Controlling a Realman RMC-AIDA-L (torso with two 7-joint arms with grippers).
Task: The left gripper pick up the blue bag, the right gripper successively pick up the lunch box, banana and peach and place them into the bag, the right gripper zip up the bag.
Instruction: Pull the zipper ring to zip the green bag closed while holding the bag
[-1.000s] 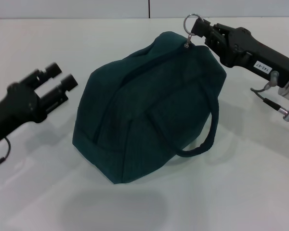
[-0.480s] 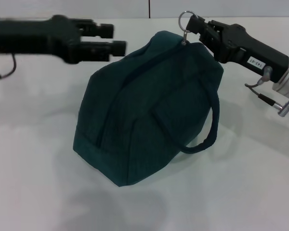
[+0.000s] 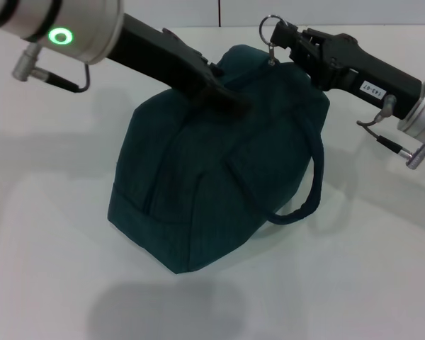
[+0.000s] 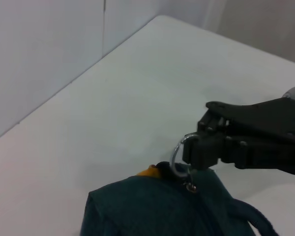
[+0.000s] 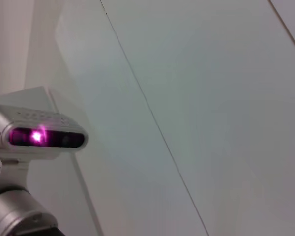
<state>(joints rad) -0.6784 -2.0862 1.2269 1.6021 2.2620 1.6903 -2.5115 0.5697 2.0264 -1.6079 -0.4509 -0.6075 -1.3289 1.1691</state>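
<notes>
The blue bag [image 3: 212,177] lies on its side on the white table [image 3: 368,269], closed, one loop handle [image 3: 308,191] hanging to the right. My right gripper [image 3: 283,37] is at the bag's far top end, shut on the ring of the zipper pull [image 3: 271,32]. The left wrist view shows the same grip: right gripper [image 4: 192,150], zipper pull [image 4: 179,158], blue bag [image 4: 152,211]. My left gripper [image 3: 227,95] reaches from the upper left and rests over the bag's top. A yellow-orange bit [image 4: 148,171] peeks out by the pull; I cannot tell whether it is the banana. Lunch box and peach are hidden.
A pale wall [image 3: 163,10] bounds the table's far edge just behind the bag. The right wrist view shows only wall panels and a silver camera housing [image 5: 39,137] with a purple light.
My left arm swung from the table's left side up and across to the bag's top. The right gripper shifted slightly left, keeping hold of the zipper pull.
</notes>
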